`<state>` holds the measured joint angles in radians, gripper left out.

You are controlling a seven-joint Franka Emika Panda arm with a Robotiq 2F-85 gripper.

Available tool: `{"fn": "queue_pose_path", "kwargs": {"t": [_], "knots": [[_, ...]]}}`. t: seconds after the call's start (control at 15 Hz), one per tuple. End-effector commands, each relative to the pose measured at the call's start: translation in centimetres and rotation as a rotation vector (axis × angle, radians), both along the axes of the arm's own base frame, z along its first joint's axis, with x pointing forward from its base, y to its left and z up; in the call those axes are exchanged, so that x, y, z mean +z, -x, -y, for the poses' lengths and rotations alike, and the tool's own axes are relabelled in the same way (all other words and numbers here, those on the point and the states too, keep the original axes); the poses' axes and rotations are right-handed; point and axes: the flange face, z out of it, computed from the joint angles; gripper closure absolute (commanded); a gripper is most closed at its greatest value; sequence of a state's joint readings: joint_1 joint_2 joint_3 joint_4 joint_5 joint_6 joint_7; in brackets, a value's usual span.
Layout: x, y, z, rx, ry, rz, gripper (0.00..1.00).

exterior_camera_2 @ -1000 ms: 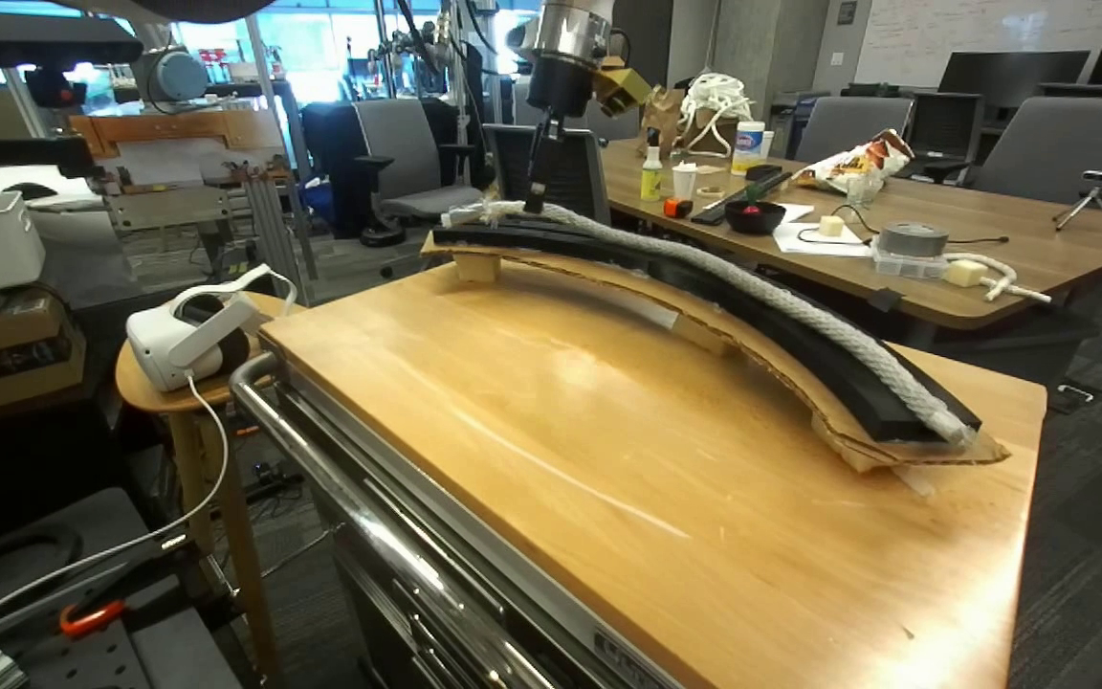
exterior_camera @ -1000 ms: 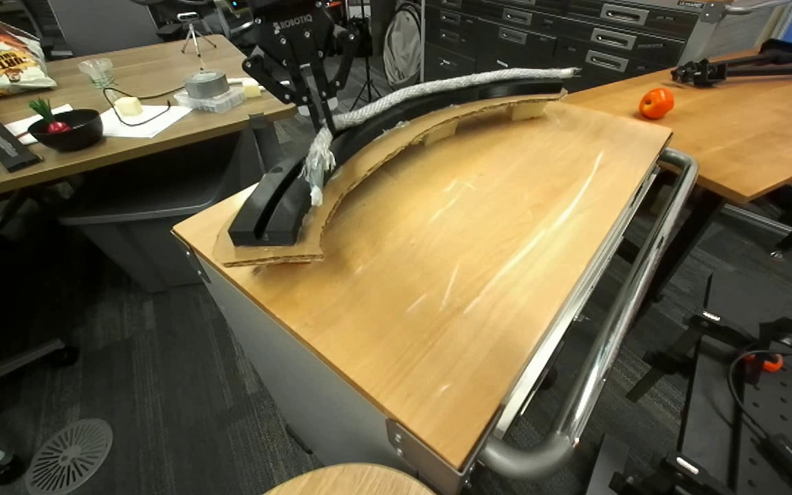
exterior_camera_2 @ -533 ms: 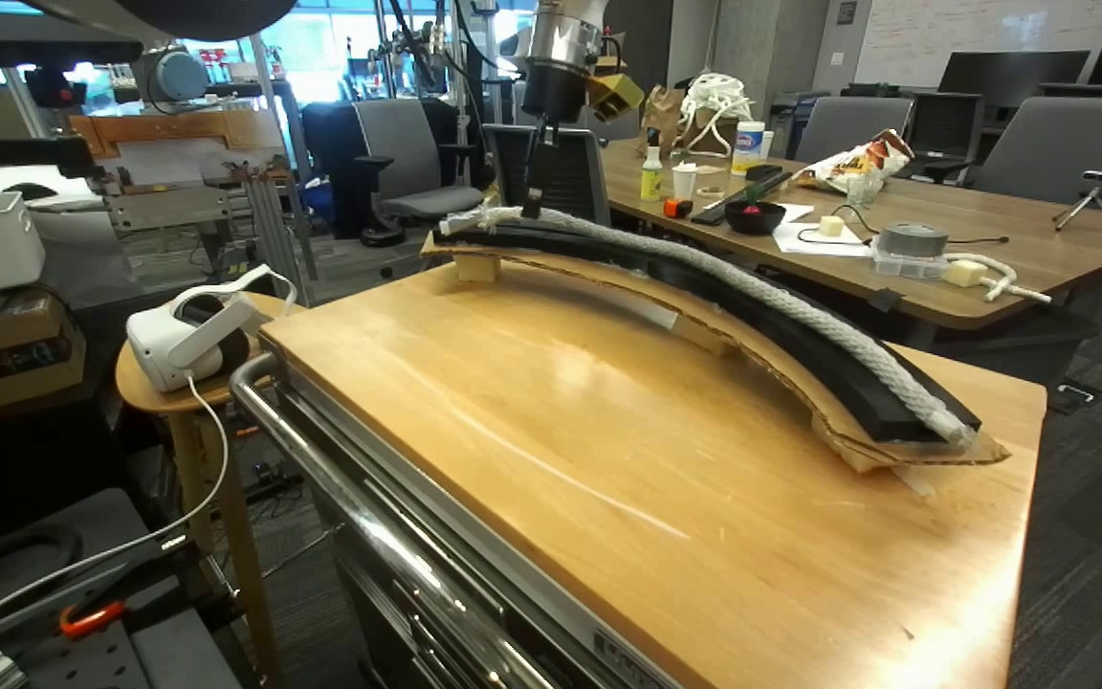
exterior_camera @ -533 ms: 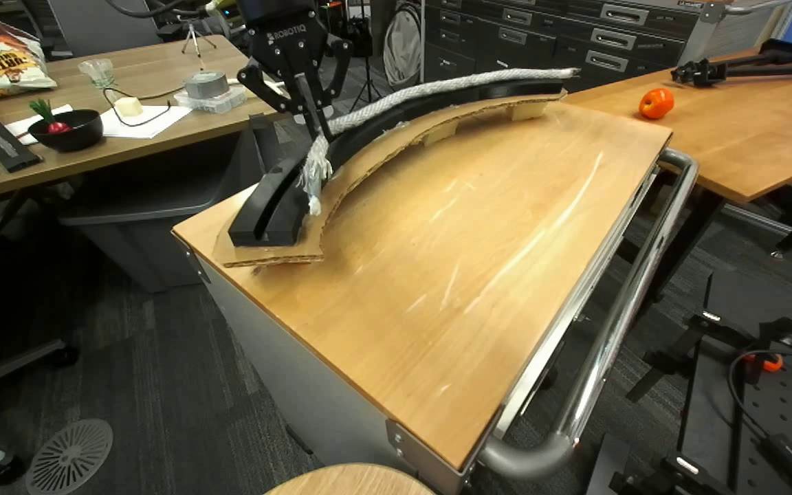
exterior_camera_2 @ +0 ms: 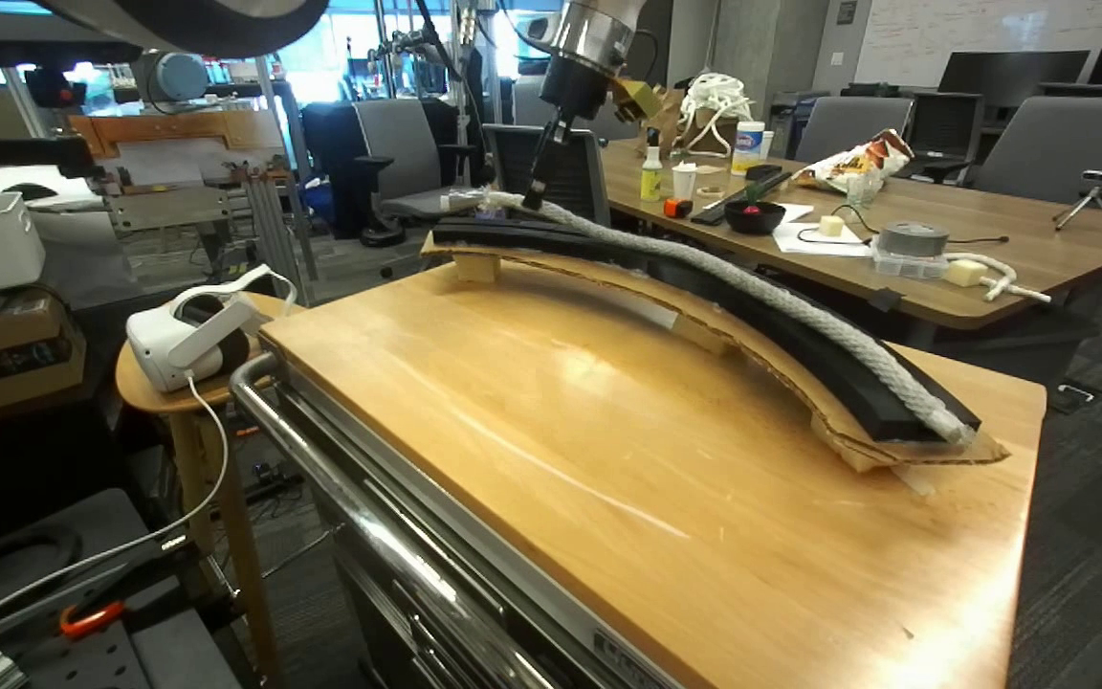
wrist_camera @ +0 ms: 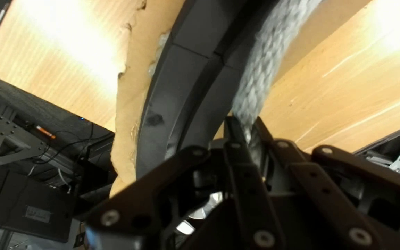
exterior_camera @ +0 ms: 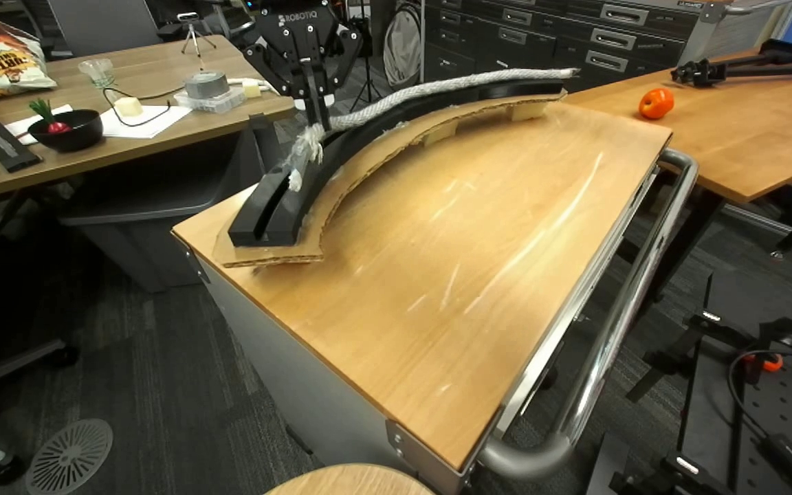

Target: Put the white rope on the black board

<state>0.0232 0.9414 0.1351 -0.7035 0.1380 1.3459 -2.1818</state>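
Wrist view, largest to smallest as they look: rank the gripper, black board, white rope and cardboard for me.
1. Gripper: nearest, so it fills the most.
2. Black board.
3. White rope and cardboard: too alike in visible area to rank.

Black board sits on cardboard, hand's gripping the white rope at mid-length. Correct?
Not mid-length: the hand is gripping the white rope close to its frayed end, as both exterior views show. The black board does sit on cardboard.
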Motion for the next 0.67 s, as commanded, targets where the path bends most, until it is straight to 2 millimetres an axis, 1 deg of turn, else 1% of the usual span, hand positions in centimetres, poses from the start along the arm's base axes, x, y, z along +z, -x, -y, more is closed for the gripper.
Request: {"fn": "queue_pose_path", "kwargs": {"t": [0.0,0.13,0.27,0.47,0.6], "knots": [[-1.0,-0.9,1.7,-0.11,-0.044,-0.024,0.91],[-1.8,-1.2,2.2,-0.154,-0.033,-0.029,0.91],[-2.2,-1.3,1.8,-0.171,-0.023,-0.035,0.91],[-2.1,-1.2,0.6,-0.168,-0.017,-0.032,0.91],[-1.6,-1.2,-0.6,-0.15,-0.002,-0.013,0.91]]}}
